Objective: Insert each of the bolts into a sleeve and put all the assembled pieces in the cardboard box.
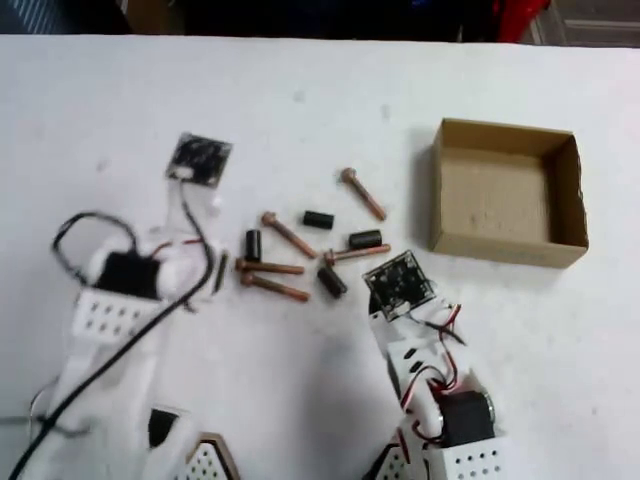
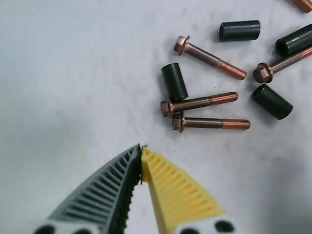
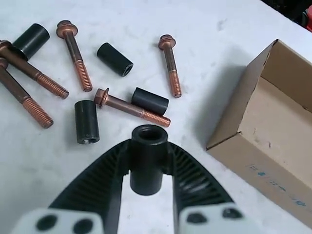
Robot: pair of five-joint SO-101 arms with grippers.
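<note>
We see the right pincer (image 3: 147,148) clamped on a short black cylindrical sleeve (image 3: 147,170). The sleeve stands upright between the pincer's black ribbed fingers with its open bore facing up. We judge it is held this way so that a bolt can be pushed in from above while the other arm does the feeding. The left pincer (image 2: 140,155), one finger grey and one yellow, is closed tip to tip with nothing in it, and hangs over the white table (image 1: 300,90) just beside the heap. To our mind it must part its fingers before it can take a bolt, and the two bolts lying side by side are nearest to it. In the middle of the high view five long copper-coloured metal bolts (image 1: 288,234) with flanged heads lie scattered flat, and four loose black sleeves (image 1: 318,219) lie close among them; no bolt sits in a sleeve yet. The open brown cardboard box (image 1: 505,245) stands at the right of the high view, a little above the middle, well apart from the left arm and near the right one. We take that as the reason for its place: the arm holding the sleeve can carry a finished piece straight over. On the box's outer wall faint blue print (image 3: 273,183) shows, too small for us to read; we find no other writing.
</note>
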